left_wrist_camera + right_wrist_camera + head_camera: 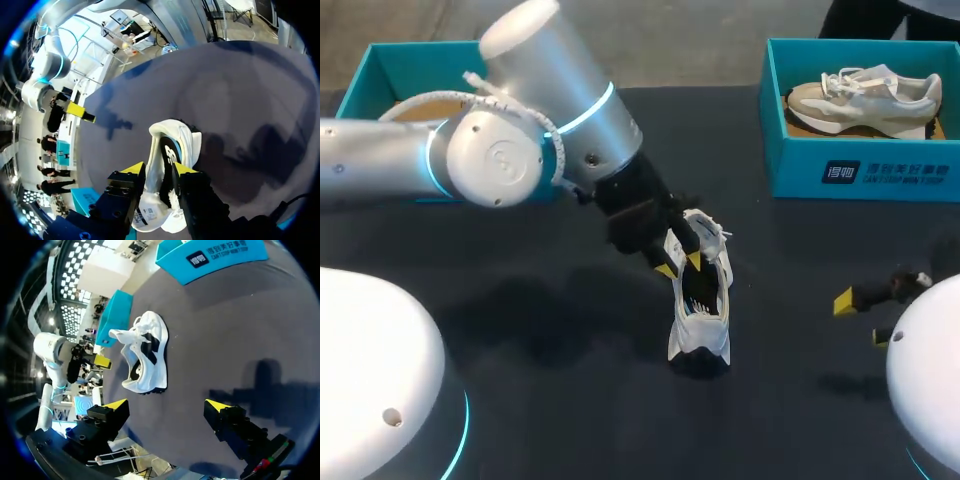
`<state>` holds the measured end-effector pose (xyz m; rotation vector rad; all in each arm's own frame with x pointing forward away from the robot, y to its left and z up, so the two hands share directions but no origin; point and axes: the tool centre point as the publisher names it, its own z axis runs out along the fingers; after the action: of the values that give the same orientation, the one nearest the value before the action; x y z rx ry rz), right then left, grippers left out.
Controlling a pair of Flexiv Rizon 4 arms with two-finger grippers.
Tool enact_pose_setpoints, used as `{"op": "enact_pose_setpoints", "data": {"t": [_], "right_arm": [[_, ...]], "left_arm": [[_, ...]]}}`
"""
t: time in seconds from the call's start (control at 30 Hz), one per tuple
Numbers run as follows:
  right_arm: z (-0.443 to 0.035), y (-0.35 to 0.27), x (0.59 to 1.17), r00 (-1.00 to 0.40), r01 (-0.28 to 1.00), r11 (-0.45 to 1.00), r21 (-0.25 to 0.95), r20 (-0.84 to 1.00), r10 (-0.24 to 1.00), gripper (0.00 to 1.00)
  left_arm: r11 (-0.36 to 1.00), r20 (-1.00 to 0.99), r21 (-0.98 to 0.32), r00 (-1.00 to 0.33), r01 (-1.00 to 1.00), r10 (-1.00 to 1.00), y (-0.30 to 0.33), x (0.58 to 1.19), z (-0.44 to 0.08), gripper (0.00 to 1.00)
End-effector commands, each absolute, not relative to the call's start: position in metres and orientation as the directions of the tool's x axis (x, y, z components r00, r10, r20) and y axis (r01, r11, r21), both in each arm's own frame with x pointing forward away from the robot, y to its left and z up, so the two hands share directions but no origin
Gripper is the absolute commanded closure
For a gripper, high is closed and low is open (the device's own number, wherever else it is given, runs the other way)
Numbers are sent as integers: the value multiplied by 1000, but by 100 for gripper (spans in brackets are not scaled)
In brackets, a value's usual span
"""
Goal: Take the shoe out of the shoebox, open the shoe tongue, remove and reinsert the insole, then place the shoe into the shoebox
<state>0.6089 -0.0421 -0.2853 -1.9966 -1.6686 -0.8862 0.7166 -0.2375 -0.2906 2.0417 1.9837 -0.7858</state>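
White shoe (701, 338) is seen out of the box, standing on the dark table (550, 330) at frame centre, heel toward the lower edge. Its tongue is clamped between the fingers of the left gripper (680, 264), which comes in from the upper left. Right gripper (862, 318) is held over the table at lower right, fingers wide apart, nothing between them, well apart from the shoe. Teal shoebox (378, 68) is placed at upper left, partly hidden by the left arm. A second box (860, 168) at upper right is filled with a beige shoe (865, 100).
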Motion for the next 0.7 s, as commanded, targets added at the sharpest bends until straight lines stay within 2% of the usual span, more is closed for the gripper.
{"op": "enact_pose_setpoints", "data": {"t": [0.03, 0.7], "right_arm": [[-259, -57, 613, 104, 977, -201, 68, 670, 735, 0], [-256, -58, 616, 124, 976, -210, 51, 664, 737, 0]], "left_arm": [[-87, -421, -216, -13, 972, 907, -243, 719, -290, 65], [-109, -339, -182, 41, 977, 940, -260, 717, -291, 67]]}}
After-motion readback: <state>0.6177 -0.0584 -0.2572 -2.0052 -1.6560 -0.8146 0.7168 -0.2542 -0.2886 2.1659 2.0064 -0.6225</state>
